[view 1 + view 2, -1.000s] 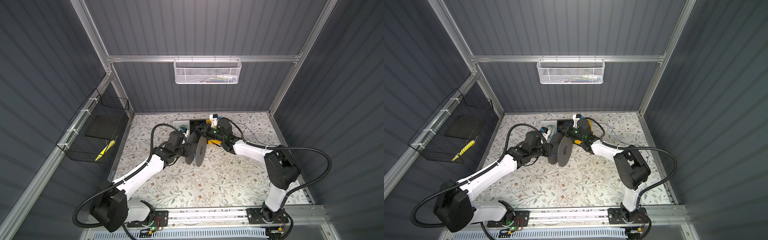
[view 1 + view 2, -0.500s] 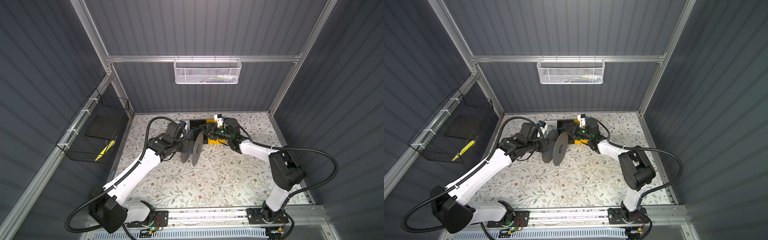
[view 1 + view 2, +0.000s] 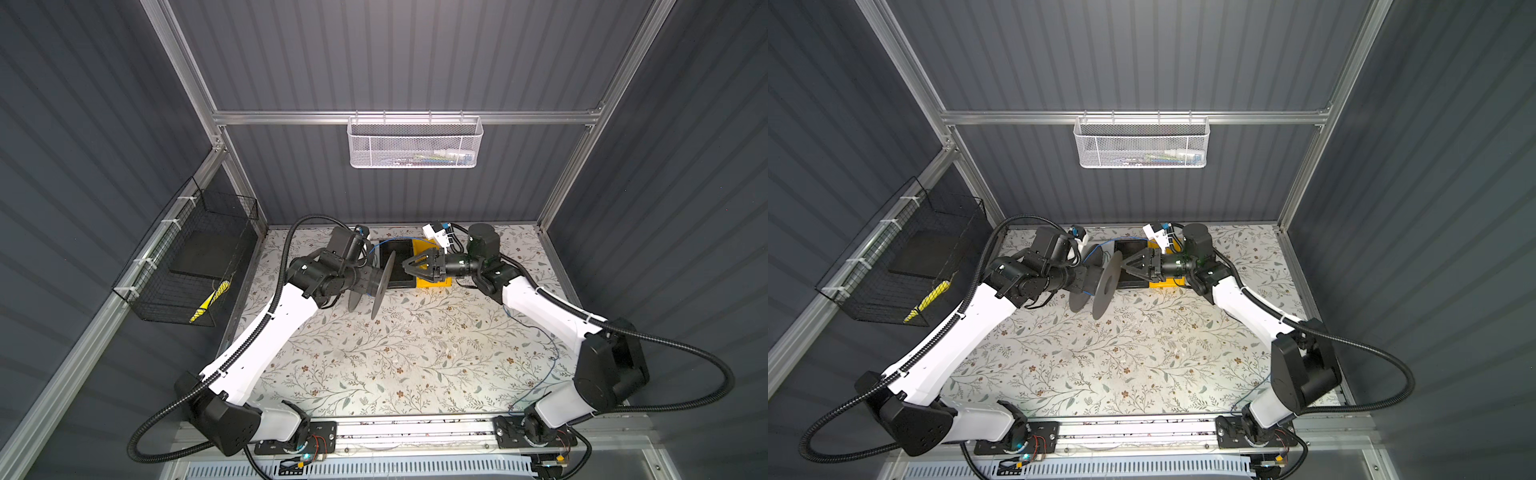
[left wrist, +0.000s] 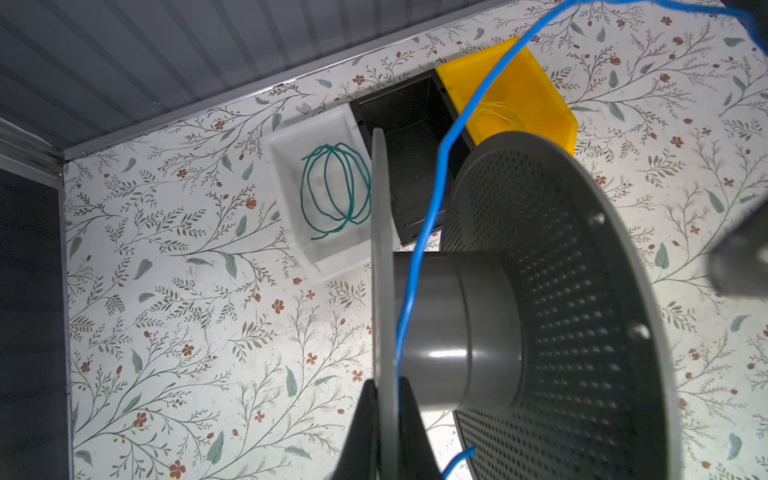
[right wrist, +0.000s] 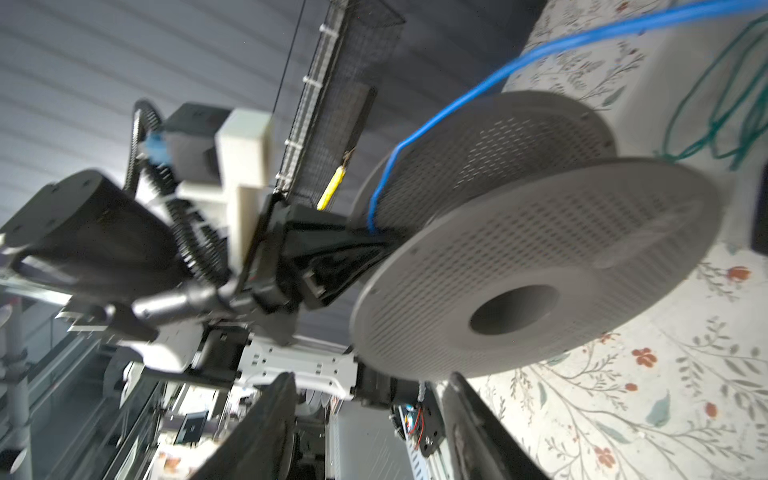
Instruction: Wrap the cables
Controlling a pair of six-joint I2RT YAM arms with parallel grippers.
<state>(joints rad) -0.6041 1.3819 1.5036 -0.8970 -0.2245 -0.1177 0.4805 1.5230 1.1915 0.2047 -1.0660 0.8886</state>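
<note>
In both top views the left gripper (image 3: 365,281) pinches the rim of one flange of a gray spool (image 3: 384,278). The spool hangs above the table (image 3: 415,353), nearly edge-on. Its axis is level and points across at the right gripper (image 3: 409,268), whose jaws stand spread just short of the other flange. The blue wire (image 3: 395,240) arcs from the spool back over the black bin (image 3: 401,253). A second ago the spool showed more of its face, and those jaws were nearly together.

The left wrist view shows the fingers (image 4: 365,419) clamped on the thin flange. The wire crosses the hub once and runs off lengthwise over the yellow bin (image 4: 536,95).

The blurred right wrist view shows spread fingers (image 5: 270,428) with nothing between them, facing the perforated flange.
</note>
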